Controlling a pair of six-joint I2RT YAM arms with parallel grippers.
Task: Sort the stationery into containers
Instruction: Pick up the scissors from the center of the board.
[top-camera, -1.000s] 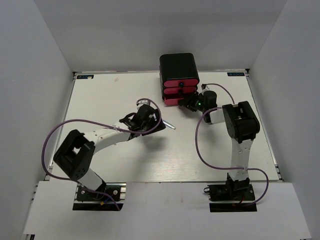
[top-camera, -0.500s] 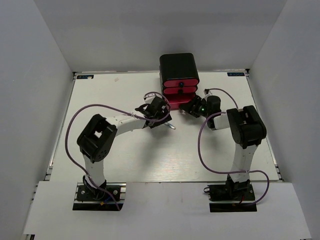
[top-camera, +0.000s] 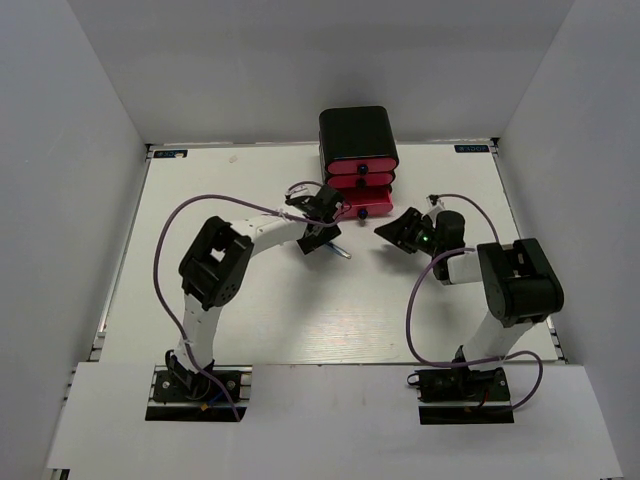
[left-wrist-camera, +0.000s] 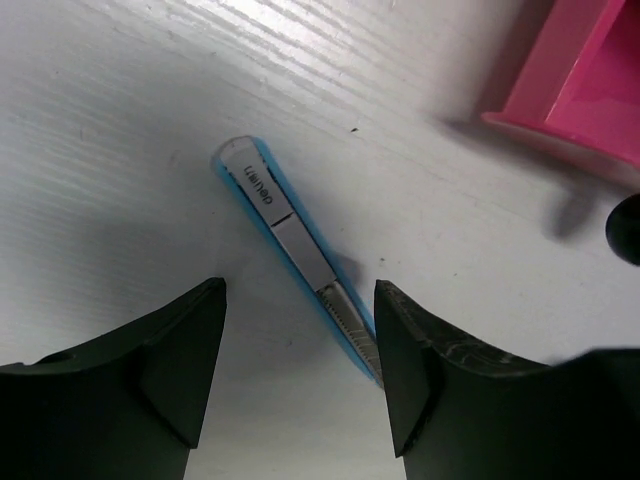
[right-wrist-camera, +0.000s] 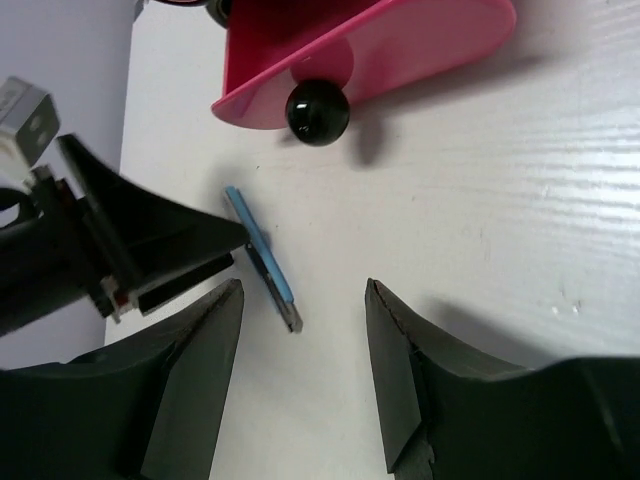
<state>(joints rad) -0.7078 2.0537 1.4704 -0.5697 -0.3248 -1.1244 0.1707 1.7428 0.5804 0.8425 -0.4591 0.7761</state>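
A slim blue stationery piece with a grey ribbed slider lies flat on the white table, in front of the black drawer box. It also shows in the right wrist view and the top view. My left gripper is open and hovers over its near end, with one finger beside it. My right gripper is open and empty, to the right of the piece and apart from it. The bottom pink drawer stands pulled out, with its black knob free.
The two upper pink drawers are shut. The box stands at the table's far edge, against the grey back wall. The left gripper and the right gripper are close together in front of the open drawer. Purple cables loop over both arms.
My left gripper has moved slightly farther in, over the blue piece. My right gripper has drawn back from the drawer knob to the right, and the bottom drawer now sticks out farther.
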